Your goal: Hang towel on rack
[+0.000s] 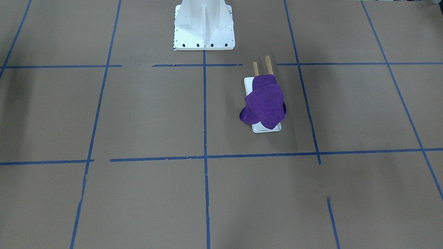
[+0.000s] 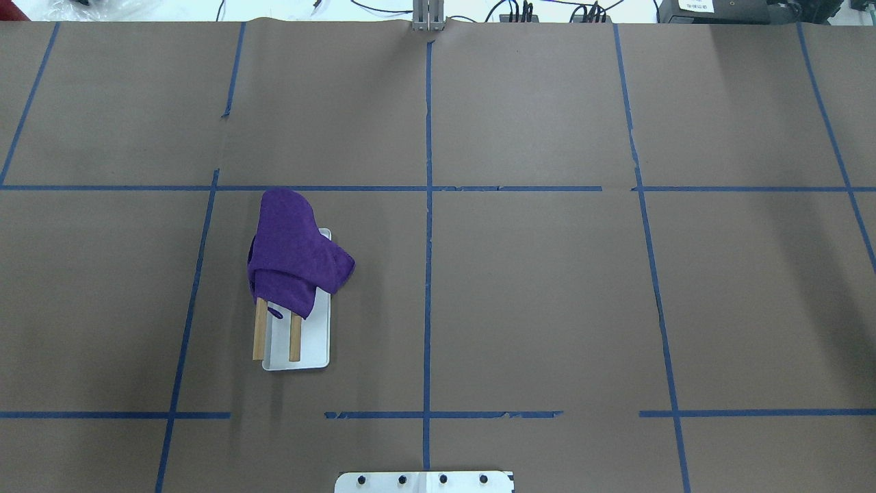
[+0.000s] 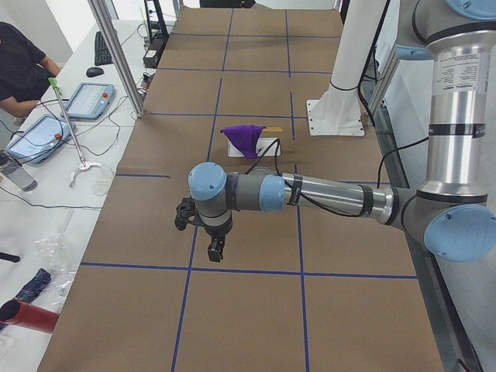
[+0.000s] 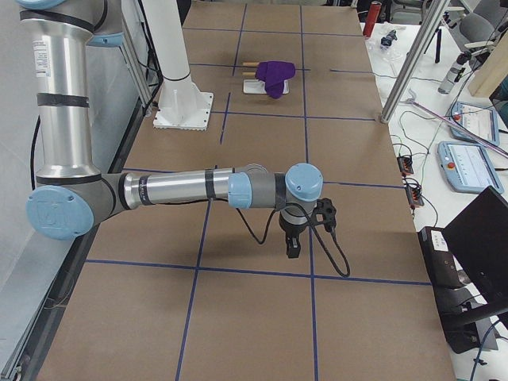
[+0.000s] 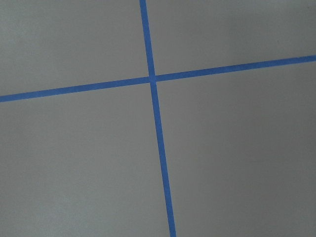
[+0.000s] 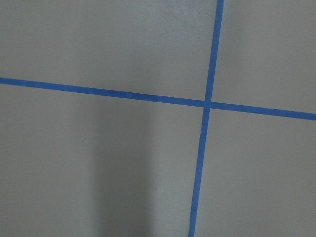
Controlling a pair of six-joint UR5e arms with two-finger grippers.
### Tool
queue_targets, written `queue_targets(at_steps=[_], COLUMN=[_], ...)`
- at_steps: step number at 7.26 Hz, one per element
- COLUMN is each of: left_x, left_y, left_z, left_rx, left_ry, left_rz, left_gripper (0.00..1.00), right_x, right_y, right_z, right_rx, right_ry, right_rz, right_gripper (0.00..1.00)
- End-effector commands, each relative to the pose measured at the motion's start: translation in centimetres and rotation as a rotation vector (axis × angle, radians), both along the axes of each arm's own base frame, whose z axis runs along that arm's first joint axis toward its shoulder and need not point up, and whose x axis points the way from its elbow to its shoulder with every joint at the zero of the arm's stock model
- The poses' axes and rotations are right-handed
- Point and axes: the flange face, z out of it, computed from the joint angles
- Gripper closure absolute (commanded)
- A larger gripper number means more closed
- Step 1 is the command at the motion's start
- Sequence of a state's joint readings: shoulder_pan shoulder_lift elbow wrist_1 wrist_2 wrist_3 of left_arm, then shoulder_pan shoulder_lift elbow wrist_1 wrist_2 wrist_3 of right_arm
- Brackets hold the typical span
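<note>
The purple towel lies draped over the far part of the rack's two wooden dowels, bunched and hanging down onto the white base. In the overhead view the towel covers the far half of the rack, left of centre. The left gripper shows only in the exterior left view, near that end of the table and far from the towel; I cannot tell if it is open. The right gripper shows only in the exterior right view, far from the towel; I cannot tell its state.
The white bolted robot pedestal stands at the robot's edge of the table. Blue tape lines grid the brown table cover. Both wrist views show only tape crossings. A person and tablets are beside the table.
</note>
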State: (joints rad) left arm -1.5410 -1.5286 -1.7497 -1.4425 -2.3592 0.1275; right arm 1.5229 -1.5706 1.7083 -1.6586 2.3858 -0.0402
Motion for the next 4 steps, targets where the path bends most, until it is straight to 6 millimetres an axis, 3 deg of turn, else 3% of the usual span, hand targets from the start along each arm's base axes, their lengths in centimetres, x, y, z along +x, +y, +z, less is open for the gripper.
queue_targets(at_steps=[1,4], left_x=[0.05,0.23], left_y=[-0.22,-0.62], left_z=[0.32,-0.05], left_rx=[-0.005,-0.005], left_ry=[0.0,0.003], left_rz=[0.003,0.0], left_gripper=[0.0,0.0], right_x=[-0.31,-0.21], right_y=[0.05,0.37], right_z=[-0.52,-0.28], right_rx=[0.004,0.004], right_ry=[-0.015,-0.003], right_rz=[-0.001,-0.002], right_gripper=[0.0,0.0])
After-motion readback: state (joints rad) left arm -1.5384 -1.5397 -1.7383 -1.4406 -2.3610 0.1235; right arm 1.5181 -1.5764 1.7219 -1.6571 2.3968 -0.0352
